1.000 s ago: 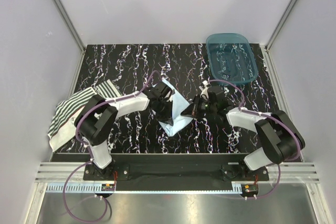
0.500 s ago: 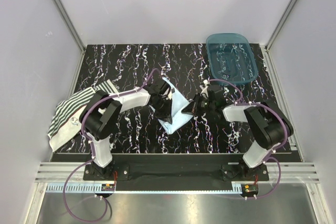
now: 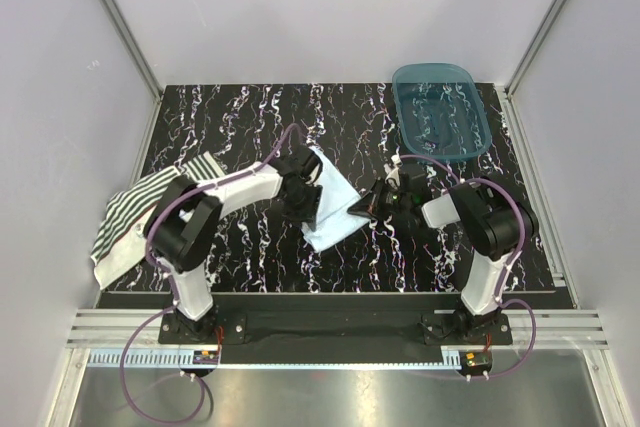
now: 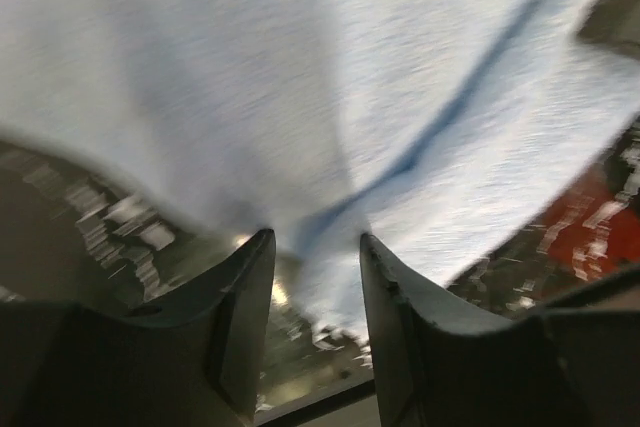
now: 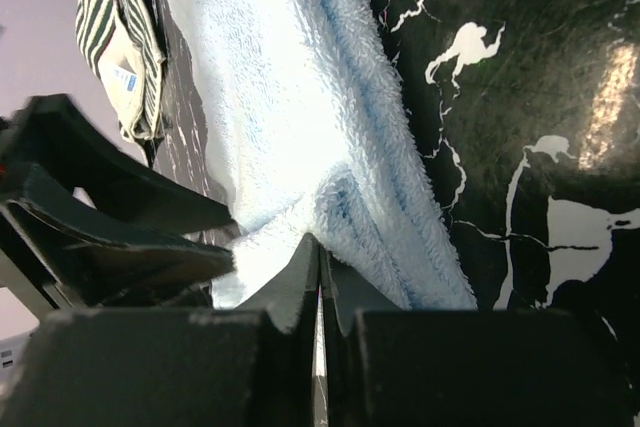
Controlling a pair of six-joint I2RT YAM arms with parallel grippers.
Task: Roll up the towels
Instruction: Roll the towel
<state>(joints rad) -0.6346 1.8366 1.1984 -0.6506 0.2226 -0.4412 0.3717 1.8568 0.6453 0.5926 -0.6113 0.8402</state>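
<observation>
The light blue towel [image 3: 332, 215] lies folded in the middle of the black marbled table [image 3: 240, 117], between my two grippers. At its left side, my left gripper [image 3: 311, 201] [image 4: 315, 239] stands open, and a fold of the blue towel [image 4: 330, 97] runs down between its tips. My right gripper [image 3: 363, 209] [image 5: 320, 243] is shut at the towel's right edge, where the fluffy cloth [image 5: 300, 107] bunches into its tips. The green-and-white striped towel [image 3: 135, 215] [image 5: 108, 17] lies crumpled at the table's left edge, behind the left arm.
A translucent teal tub [image 3: 441, 112] stands at the back right corner of the table. White walls with metal rails close in the table on three sides. The left arm's dark fingers [image 5: 110, 212] show at the left of the right wrist view.
The left gripper's jaws have parted from their hold on the blue towel. The right arm has folded in closer to the towel, its gripper still shut at the edge.
</observation>
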